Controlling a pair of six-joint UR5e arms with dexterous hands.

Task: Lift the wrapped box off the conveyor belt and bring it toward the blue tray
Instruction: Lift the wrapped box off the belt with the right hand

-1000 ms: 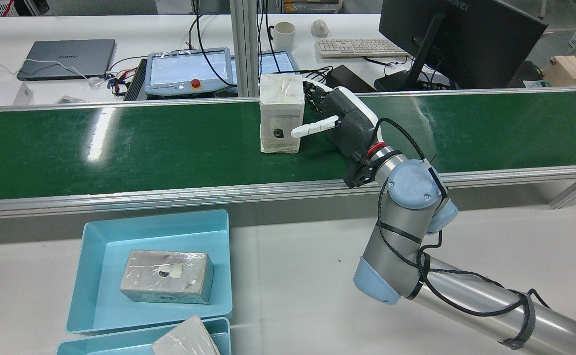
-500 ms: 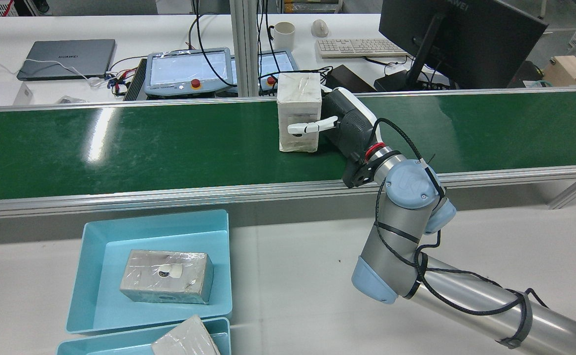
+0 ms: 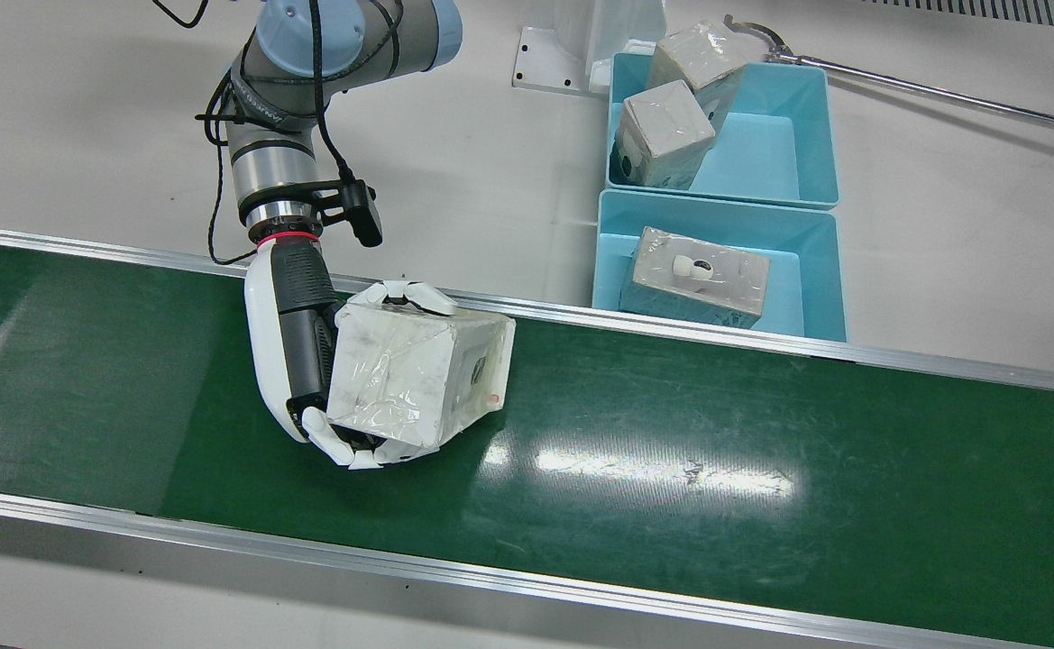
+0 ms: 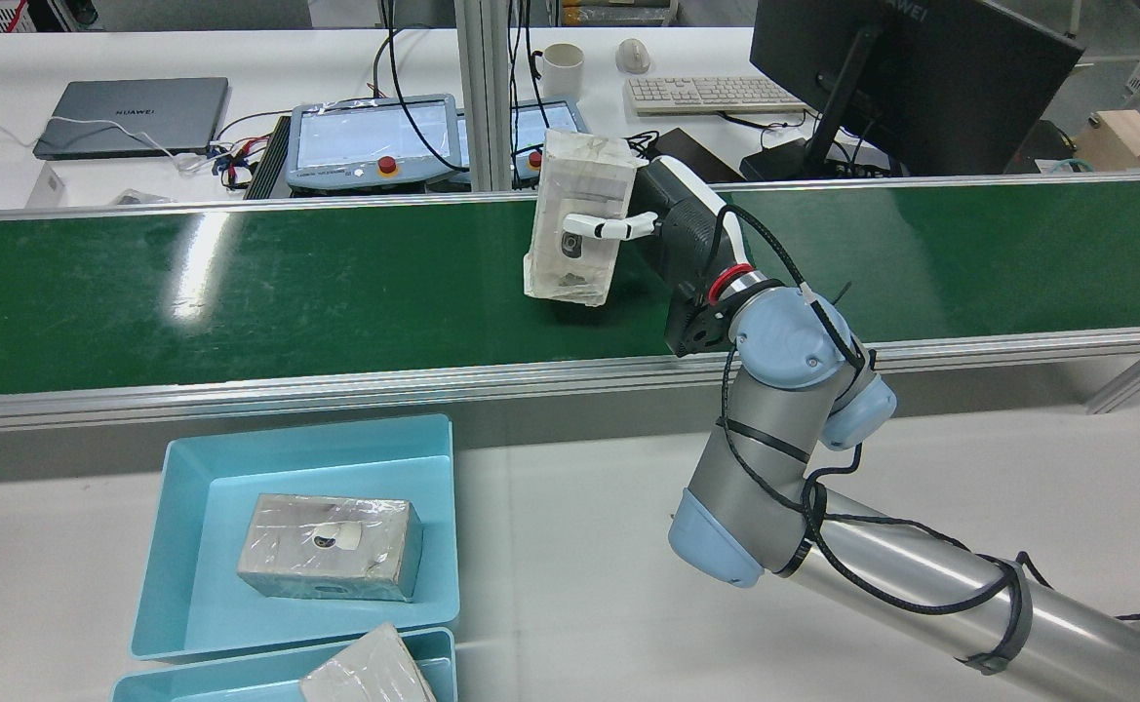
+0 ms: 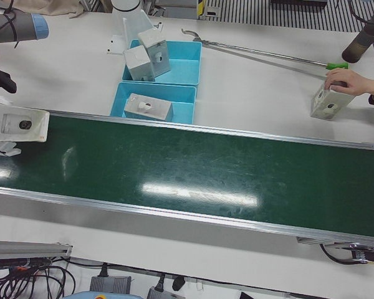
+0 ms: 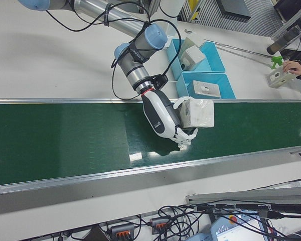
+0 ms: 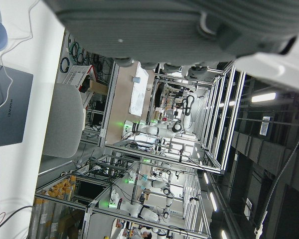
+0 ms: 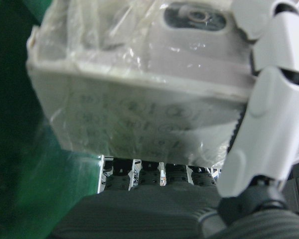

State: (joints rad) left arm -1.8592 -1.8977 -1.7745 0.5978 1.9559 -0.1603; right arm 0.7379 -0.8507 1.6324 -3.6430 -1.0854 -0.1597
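The wrapped box (image 3: 418,379) is a pale block in clear film. My right hand (image 3: 297,342) is shut on it, with fingers on its two opposite sides. In the rear view the box (image 4: 579,214) hangs tilted, just above the green conveyor belt (image 4: 287,283). It fills the right hand view (image 8: 139,89). The blue tray (image 3: 797,243) lies beside the belt on the robot's side, with one wrapped box in it. Only the palm of my left hand (image 7: 189,30) shows, with parts of its fingers.
A second blue tray (image 3: 761,144) behind the first holds two wrapped boxes. A long grabber tool (image 5: 268,56) lies on the white table. A person's hand holds another box (image 5: 330,103) at the far side. Aluminium rails edge the belt (image 3: 671,451).
The box stood upright on the belt beside my open right hand. The hand has closed on it, lifted it and tilted it. The arm has swung slightly left.
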